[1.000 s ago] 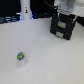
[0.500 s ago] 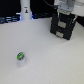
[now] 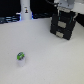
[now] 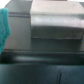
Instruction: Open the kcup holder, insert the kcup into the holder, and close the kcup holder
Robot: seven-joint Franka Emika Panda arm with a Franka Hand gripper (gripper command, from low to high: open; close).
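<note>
The table (image 3: 45,55) is the largest thing in the exterior view, a broad pale surface filling most of the frame. On it, toward the exterior view's right and far from the camera, stands one holder (image 3: 63,27): a black boxy unit with two stacked front panels, each with a pale handle bar across it, both panels sitting flush with the front as far as the blur allows. The arm (image 3: 65,6) comes down from above directly over the holder, its pale lower end meeting the top of the box; the gripper itself is lost against that dark top, so I cannot tell whether its jaws stand wide or narrow. The wrist view is very close and blurred: a grey block (image 4: 56,21) lies over a dark surface, with a teal patch (image 4: 4,27) at one edge, and no fingertips can be made out. One tall white column, part of some robot equipment, stands at the far edge toward the exterior view's left, with a blue glow at its base. The smallest thing is the single kcup (image 3: 21,58), a little white pod with a green and blue top, sitting upright on the table near the camera, well apart from the holder.
</note>
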